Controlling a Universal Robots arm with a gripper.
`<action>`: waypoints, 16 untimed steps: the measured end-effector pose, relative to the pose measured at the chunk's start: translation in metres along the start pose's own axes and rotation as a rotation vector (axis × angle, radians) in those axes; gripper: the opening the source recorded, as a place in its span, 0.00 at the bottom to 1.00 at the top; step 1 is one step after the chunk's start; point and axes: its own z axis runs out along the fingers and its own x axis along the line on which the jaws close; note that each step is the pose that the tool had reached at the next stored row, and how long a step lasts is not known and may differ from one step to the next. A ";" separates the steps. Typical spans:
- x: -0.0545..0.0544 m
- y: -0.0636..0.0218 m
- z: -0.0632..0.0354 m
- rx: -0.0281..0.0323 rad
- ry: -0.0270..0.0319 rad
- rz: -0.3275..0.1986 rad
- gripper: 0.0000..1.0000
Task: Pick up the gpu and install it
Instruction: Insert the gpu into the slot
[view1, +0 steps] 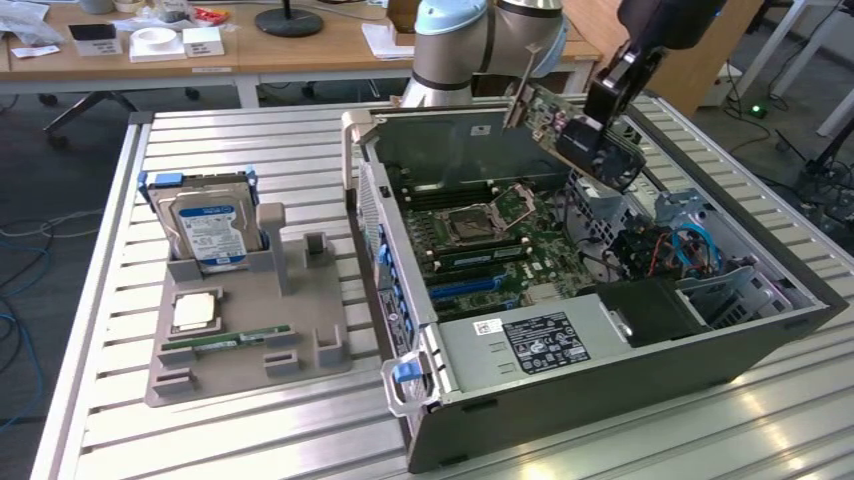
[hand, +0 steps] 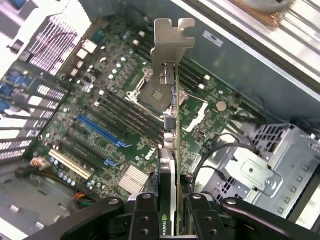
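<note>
1. Pinching the gpu (view1: 554, 118) in the pincer (view1: 601, 108), jaws pressing on the card's two flat faces at the end away from its bracket.
2. Holding the gpu up in the air, tilted, over the far side of the open computer case (view1: 601, 370) in the exterior view, well clear of the motherboard (view1: 501, 245).
3. Showing the card edge-on in the wrist view, with the silvery bracket (hand: 173, 37) sticking out far from the fingers (hand: 145, 215) and the green board edge running back between them.
4. Hanging above the CPU socket (hand: 150, 87) region. Blue slots (hand: 100, 131) lying off to one side, gpu not yet seated in any slot.
5. Resting on the slatted metal counter (view1: 254, 140): the case on its side, with the side panel off and the labelled power supply (view1: 527, 340) at the near end.
6. Sitting on the grey holder tray (view1: 247, 370) at the exterior view's left of the case: a hard drive (view1: 207, 225) standing upright, a CPU chip (view1: 196, 312) lying flat, and a green RAM stick (view1: 227, 342) lying just in front of the chip.
7. Standing behind the counter: wooden desks with clutter, too small for telling apart.
</note>
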 end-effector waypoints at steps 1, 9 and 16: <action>0.000 0.0000 0.0002 -0.0003 0.0020 -0.018 0.27; 0.000 -0.0002 0.0014 -0.0030 0.0186 -0.162 0.27; 0.000 -0.0003 0.0024 -0.0054 0.0331 -0.289 0.27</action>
